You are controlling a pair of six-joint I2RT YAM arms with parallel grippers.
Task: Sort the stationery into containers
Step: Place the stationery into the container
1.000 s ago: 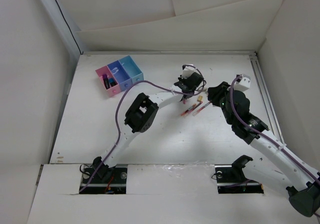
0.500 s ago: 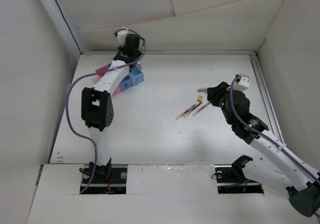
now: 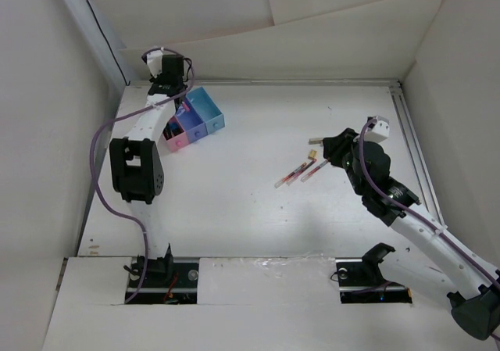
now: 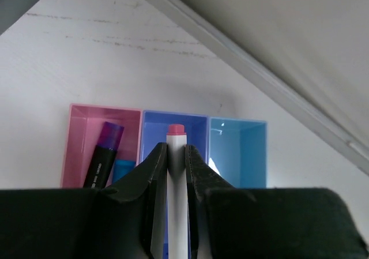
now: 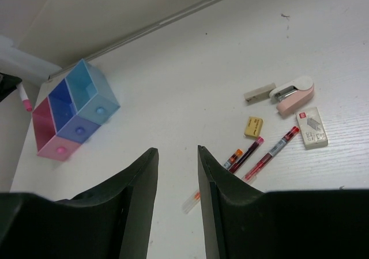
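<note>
Over at the far left corner of the table (image 3: 258,226), the left claw (image 4: 175,153) is seen pressed tight onto a pink-capped pen (image 4: 176,131), which is pinched upright between the fingers, cap poking out at 12 o'clock. Just past that cap, the purple-blue box (image 4: 196,126) is lined up at 12 o'clock of the claw, with the pink box (image 4: 81,138) at 10 o'clock and the light blue box (image 4: 256,155) at 2 o'clock. A dark purple marker (image 4: 104,155) is spotted leaning inside the pink one. From above, the row of boxes is found at 5 o'clock of the claw, near it.

Across the table, the right claw (image 5: 176,152) is held spread, with nothing caught between its fingers. Red pens (image 5: 274,153) and a yellow eraser (image 5: 253,126) are left lying on the table at 3 o'clock of it in the wrist view, apart from the fingers.
</note>
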